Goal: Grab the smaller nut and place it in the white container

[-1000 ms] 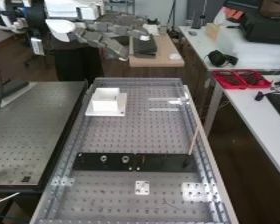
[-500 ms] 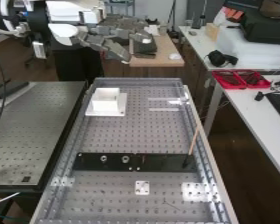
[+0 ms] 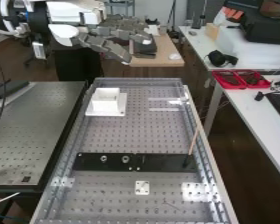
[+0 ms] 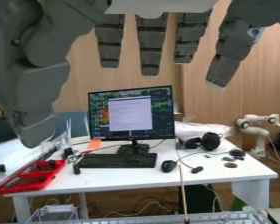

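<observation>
At the upper left of the high view the hand (image 3: 112,36) is held in the air, beyond the far end of the perforated bench and well away from the bar. Its fingers are open and extended, with nothing between them. In the wrist view the hand (image 4: 150,47) has straight fingers spread apart and the thumb off to one side. The white container (image 3: 106,103) stands on a white base plate near the bench's far left corner. On the black bar (image 3: 162,162) are the larger nut (image 3: 104,158) and the smaller nut.
A thin wooden stick (image 3: 193,142) stands at a slant by the bar's right end. A small white plate (image 3: 142,188) lies nearer than the bar. To the right, a side table (image 3: 254,112) carries red trays (image 3: 241,79) and headphones (image 3: 221,58).
The hand has lowered slightly in the high view and is almost still over the last half second. The container and the parts on the bar have kept their places.
</observation>
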Controlling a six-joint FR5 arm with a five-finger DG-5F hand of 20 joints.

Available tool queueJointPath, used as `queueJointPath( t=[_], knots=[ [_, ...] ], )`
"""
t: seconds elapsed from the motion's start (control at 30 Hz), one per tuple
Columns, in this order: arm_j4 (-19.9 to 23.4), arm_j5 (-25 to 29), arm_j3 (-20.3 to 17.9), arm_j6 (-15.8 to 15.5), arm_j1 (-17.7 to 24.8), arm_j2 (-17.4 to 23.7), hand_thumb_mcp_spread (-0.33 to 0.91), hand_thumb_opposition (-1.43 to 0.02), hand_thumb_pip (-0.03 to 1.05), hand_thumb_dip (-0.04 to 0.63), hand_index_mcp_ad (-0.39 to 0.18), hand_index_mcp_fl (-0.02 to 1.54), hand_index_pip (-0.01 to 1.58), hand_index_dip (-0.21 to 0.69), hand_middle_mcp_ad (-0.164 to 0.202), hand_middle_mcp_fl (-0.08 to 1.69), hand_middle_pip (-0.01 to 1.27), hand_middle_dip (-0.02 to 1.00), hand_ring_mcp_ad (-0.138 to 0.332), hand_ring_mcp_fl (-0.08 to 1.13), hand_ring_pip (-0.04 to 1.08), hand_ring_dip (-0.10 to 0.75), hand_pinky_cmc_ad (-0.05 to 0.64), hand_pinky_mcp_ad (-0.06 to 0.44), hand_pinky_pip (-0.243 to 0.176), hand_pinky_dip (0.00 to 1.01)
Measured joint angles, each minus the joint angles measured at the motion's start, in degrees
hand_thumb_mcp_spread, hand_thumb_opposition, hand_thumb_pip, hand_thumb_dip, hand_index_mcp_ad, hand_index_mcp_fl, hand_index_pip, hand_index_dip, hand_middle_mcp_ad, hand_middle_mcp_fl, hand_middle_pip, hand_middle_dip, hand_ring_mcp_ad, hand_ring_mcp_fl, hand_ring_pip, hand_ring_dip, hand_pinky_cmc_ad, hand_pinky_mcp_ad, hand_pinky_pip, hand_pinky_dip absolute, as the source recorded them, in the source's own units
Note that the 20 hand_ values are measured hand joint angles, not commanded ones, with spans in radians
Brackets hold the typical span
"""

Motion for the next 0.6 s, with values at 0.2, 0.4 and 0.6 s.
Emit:
queueJointPath(
  t=[0.2, 0.4, 0.6],
  knots=[
    [0.13, -0.07, -0.05, -0.14, -0.03, 0.09, 0.30, -0.73, 0.49, 0.175, -0.154, 0.13, 0.14, 0.110, 0.068, 0.12, 0.14, 0.22, 0.138, 0.00, 0.10, 0.082, 0.442, 0.332, -0.096, 0.54],
    [0.20, -0.07, -0.07, -0.28, -0.01, 0.08, 0.30, -0.73, 0.49, 0.175, -0.154, 0.13, 0.14, 0.110, 0.068, 0.12, 0.14, 0.22, 0.138, 0.00, 0.10, 0.082, 0.442, 0.328, -0.096, 0.54],
    [0.40, -0.06, -0.15, -0.13, 0.07, 0.08, 0.30, -0.73, 0.49, 0.175, -0.154, 0.13, 0.14, 0.110, 0.068, 0.12, 0.14, 0.22, 0.138, 0.00, 0.10, 0.082, 0.442, 0.328, -0.096, 0.53]
  ],
)
